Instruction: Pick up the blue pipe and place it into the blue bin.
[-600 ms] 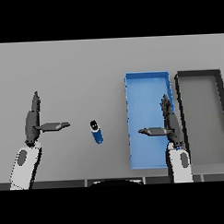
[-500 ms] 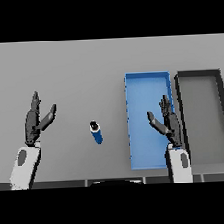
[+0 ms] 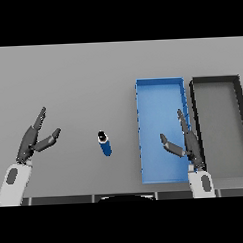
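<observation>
Head view, and the blue pipe [image 3: 104, 144] lies on the grey table [image 3: 76, 80] all by itself, a short cylinder with its dark cap end pointing toward eleven o'clock. No hand is touching it. At about nine o'clock from the pipe, well apart, hovers the left hand [image 3: 35, 140], fingers straight and reaching up toward one o'clock, thumb splayed off to the side (an open, relaxed spread, holding nothing). Over to three o'clock from the pipe sits the blue bin [image 3: 160, 84], a long tray running away from the robot, its floor bare. The right hand [image 3: 187, 144] hangs over the near right part of that bin, fingers straight and pointing toward eleven o'clock, thumb sticking out toward nine, again spread apart with nothing between them. Just beside the blue bin, at its three o'clock, stands a dark grey bin [image 3: 215, 80] of similar shape, the two walls close together.
</observation>
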Robot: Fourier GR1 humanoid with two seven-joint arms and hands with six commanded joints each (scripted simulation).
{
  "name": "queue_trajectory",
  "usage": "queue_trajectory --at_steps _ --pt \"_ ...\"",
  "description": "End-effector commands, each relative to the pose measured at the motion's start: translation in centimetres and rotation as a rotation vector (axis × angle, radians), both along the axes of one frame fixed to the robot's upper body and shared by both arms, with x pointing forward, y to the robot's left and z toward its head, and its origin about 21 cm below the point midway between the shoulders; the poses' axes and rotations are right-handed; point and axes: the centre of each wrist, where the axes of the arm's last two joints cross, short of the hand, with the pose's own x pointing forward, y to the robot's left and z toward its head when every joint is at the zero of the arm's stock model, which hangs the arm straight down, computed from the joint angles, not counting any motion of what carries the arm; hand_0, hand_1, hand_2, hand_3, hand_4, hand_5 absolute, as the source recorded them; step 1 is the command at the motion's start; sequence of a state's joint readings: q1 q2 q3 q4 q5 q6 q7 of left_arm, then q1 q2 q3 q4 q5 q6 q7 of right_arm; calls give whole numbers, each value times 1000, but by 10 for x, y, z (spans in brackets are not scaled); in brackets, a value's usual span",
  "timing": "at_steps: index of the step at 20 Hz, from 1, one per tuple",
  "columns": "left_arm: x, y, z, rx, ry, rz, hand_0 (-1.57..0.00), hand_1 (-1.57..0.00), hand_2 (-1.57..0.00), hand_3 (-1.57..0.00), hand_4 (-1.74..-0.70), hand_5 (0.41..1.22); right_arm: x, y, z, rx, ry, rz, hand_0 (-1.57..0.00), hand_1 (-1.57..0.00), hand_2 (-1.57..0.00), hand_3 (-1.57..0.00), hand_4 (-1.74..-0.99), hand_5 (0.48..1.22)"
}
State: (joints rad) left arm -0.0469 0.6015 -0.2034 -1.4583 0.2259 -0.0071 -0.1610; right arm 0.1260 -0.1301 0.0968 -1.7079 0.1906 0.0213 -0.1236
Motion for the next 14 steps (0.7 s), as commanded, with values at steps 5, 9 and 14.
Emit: queue_trajectory --at_steps 5,9,14 --pt "-15 3 5 -13 5 -156 1 1 1 1 -989 573 1 3 3 -22 6 7 1 1 1 1 -1181 619" --pt "-29 -19 5 7 95 -308 1 1 1 1 -1071 522 3 4 6 -15 6 11 1 1 1 1 -1174 616" --pt "-36 -61 -5 36 172 -422 1 1 1 1 -1137 464 0 1 4 -9 31 0 1 1 1 1 -1189 619"
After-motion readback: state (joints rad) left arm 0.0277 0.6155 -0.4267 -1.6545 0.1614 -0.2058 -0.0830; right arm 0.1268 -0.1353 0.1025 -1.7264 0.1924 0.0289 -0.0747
